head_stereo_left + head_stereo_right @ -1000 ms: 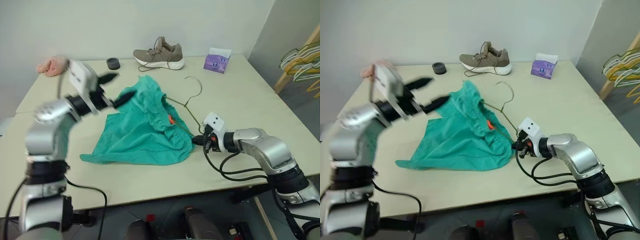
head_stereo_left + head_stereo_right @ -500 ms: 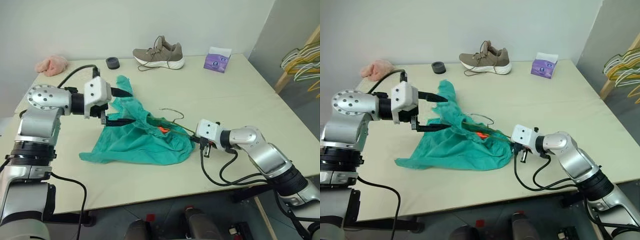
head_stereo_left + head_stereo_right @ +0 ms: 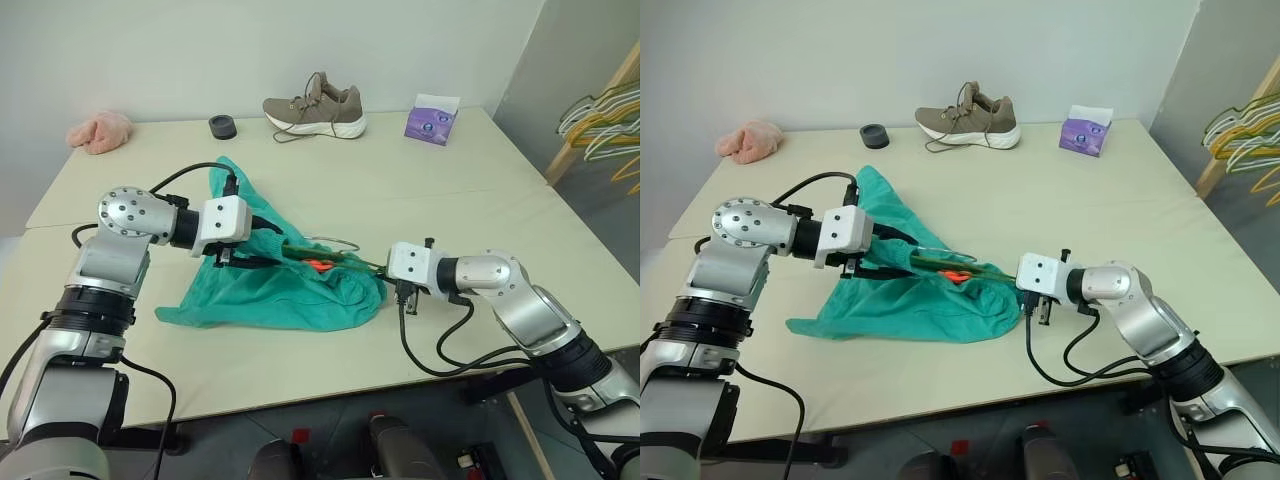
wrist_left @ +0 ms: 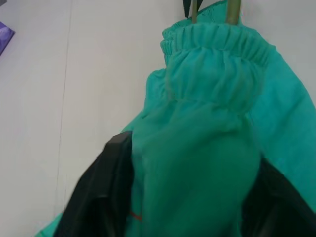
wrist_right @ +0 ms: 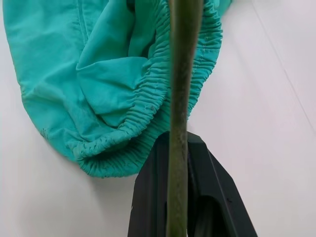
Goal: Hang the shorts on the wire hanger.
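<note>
- Your pale table [image 3: 470,170] stands against a plain wall.
- Your right gripper [image 3: 392,284] is clamped tight on the wire hanger [image 5: 178,98], at the shorts' [image 3: 300,290] waistband.
- Your left gripper [image 3: 262,258] has its fingers [image 4: 103,192] spread with shorts fabric between them.
- Beyond the shorts: a shoe [image 3: 315,104] and tissue pack [image 3: 431,119].

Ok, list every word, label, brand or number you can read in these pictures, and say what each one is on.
No text can be read.
Purple tissue pack: a white printed patch on its front, too small and blurred to read.
Shoe: no readable brand mark.
Shorts, wire hanger: no label or print visible.
</note>
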Available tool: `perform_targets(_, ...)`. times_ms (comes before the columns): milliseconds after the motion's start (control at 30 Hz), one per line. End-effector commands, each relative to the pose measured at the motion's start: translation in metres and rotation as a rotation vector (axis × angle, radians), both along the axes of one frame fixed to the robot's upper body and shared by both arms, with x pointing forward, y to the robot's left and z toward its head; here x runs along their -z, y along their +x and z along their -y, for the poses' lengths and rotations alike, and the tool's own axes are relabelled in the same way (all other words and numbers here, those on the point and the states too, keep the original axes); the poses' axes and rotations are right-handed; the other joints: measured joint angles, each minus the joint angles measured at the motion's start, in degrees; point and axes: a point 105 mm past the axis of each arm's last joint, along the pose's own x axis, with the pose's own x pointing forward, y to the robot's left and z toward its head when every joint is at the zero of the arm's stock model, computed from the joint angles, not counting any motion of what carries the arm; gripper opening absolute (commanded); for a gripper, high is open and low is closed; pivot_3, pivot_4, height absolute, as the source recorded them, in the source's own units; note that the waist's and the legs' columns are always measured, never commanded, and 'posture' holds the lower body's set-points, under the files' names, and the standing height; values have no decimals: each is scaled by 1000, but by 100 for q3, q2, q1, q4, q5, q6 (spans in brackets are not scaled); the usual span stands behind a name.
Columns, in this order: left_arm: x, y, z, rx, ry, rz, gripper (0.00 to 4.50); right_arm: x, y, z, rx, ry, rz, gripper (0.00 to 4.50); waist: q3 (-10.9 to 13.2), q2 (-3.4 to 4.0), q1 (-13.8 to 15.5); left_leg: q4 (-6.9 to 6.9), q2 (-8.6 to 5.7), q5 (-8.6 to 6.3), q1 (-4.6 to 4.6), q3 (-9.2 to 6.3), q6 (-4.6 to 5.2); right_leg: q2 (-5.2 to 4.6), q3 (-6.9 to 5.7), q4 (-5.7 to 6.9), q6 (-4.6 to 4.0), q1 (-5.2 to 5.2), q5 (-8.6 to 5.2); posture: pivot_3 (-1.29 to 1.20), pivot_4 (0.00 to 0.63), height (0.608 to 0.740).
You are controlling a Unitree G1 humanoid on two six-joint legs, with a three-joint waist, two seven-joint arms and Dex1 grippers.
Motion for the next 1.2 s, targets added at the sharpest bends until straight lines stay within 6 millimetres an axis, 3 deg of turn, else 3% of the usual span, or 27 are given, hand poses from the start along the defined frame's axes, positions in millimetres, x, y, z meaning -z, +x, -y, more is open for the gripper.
perform_targets(33, -1, 0, 2, 5, -2, 23, 1334, -29, -2, -9, -62, 29, 110, 0, 0, 0, -2, 1, 0, 0, 0, 0, 0, 0, 0, 1, 0, 0, 0, -199, 91, 740)
perform_targets(167, 0, 0, 3, 4, -4, 20, 106, -30, -3, -11, -76, 21, 119, 0, 0, 0, -4, 10, 0, 0, 0, -2, 0, 0, -1, 5, 0, 3, 1, -199, 91, 740)
perform_targets(367, 3, 0, 0, -14, -11, 4, 49, -19, -12, -3, -107, -27, 61, 0, 0, 0, -11, 37, 1, -2, -6, -6, 2, 0, -4, 21, 0, 5, 1, -202, 90, 740)
perform_targets(533, 5, -1, -3, -24, -8, -16, 0, -18, -4, 30, -54, -122, 116, 1377, 0, 0, -24, 46, -1, -1, -3, -7, 2, -1, -4, 39, 1, 4, 1, -203, 88, 740)
perform_targets(700, 6, -1, -5, -33, -8, -24, 0, -25, 6, 83, 22, -258, 177, 3081, 0, 0, -42, 51, -3, -1, -1, -5, 3, -2, -1, 42, 1, 5, 1, -213, 89, 740)
perform_targets(767, 6, -1, -5, -39, -14, -24, 0, -31, 11, 104, 118, -231, 168, 3791, 0, 0, -76, 51, -2, -1, 1, -3, 3, -2, 1, 43, 1, 5, 1, -213, 90, 740)
perform_targets(833, 6, 2, -5, -55, -30, -18, 0, -29, 5, 116, 225, -103, 44, 4453, 0, -1, -100, 50, 0, -1, 1, -5, 2, -1, 0, 46, 1, 6, 1, -217, 92, 740)
perform_targets(900, 4, 5, -5, -71, -51, -2, 0, -21, -12, 110, 258, 34, -121, 4453, -1, -1, -104, 49, 4, -1, 3, -8, 2, 0, -2, 50, 1, 7, 1, -230, 96, 740)
perform_targets(1033, -5, 14, -2, -106, -115, 43, 0, -1, -41, 62, 251, 269, -314, 4453, -1, -1, -162, 49, 10, -1, 8, -15, 2, 1, -3, 60, 1, 8, 1, -239, 100, 740)
perform_targets(1200, -10, 17, 1, -113, -144, 57, 0, 14, -31, 20, 433, 541, -383, 4453, 0, 1, -265, 48, 4, -1, 7, -20, 1, 2, -4, 78, 2, 1, 0, -233, 99, 740)
